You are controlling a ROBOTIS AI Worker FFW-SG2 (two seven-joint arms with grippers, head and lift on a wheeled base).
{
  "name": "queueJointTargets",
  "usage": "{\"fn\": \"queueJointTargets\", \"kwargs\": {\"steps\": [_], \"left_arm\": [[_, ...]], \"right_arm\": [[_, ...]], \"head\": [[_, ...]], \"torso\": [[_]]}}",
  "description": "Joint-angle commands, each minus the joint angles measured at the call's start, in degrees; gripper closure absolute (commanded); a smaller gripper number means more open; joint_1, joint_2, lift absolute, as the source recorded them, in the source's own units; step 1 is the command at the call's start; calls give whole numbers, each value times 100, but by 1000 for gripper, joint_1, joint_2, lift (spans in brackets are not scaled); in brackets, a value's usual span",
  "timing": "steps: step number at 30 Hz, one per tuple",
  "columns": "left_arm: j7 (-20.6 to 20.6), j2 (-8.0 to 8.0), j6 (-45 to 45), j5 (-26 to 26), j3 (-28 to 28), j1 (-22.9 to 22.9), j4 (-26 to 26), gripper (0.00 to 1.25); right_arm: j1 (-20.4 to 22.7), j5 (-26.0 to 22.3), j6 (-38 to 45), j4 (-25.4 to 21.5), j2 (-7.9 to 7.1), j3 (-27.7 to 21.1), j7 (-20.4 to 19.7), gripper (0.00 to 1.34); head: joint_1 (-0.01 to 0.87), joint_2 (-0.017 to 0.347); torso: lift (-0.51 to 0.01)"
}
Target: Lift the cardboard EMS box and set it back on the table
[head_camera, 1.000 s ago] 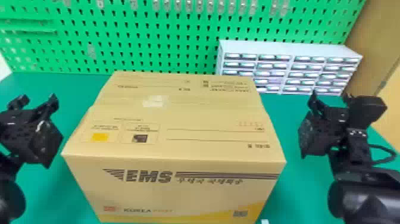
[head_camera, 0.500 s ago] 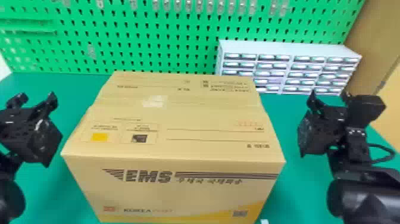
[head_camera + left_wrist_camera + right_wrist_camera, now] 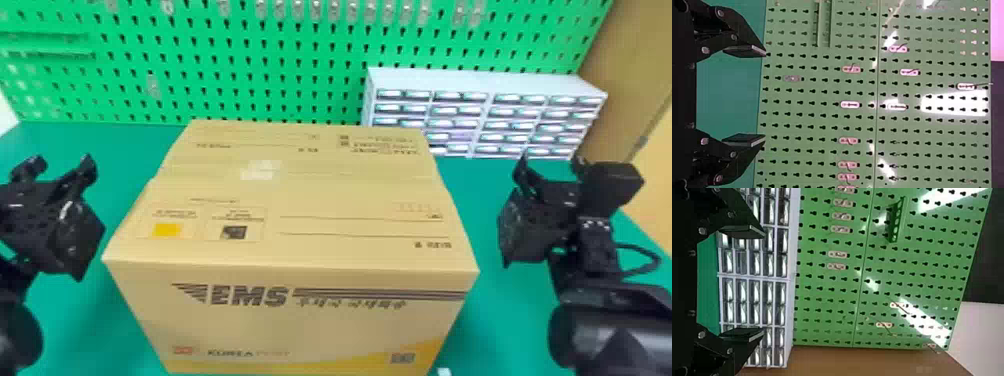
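Note:
The cardboard EMS box [image 3: 290,210] rests upright and closed on the green table [image 3: 55,145], its printed long side toward me. Left of it, apart from the cardboard, is my left gripper [image 3: 62,167]; its fingers stand wide apart in the left wrist view, where the gripper [image 3: 764,96] has nothing between its tips. On the box's other side, also not touching it, is my right gripper [image 3: 547,167]. Seen from the right wrist, that gripper [image 3: 764,282] is open too, with nothing held. The lower front edge of the box is near the bottom of the head view.
A white drawer cabinet [image 3: 480,85] stands behind the box at the right, against the green pegboard [image 3: 280,75]. A small white object [image 3: 443,372] lies by the box's front right corner. Wooden panelling [image 3: 630,65] rises at the far right.

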Motion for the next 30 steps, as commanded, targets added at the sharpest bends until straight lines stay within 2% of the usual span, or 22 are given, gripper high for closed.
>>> {"fn": "queueJointTargets", "kwargs": {"steps": [1,30], "left_arm": [[7,4,-5,-1,-9,0,0,484],[7,-4,-67,-1,-26,-18,0,484]], "right_arm": [[0,2,0,0,0,7,0,398],[-9,28,-35,0,71,43,0,398]], "head": [[678,-15],[678,-15]], "torso": [[-97],[-97]]}}
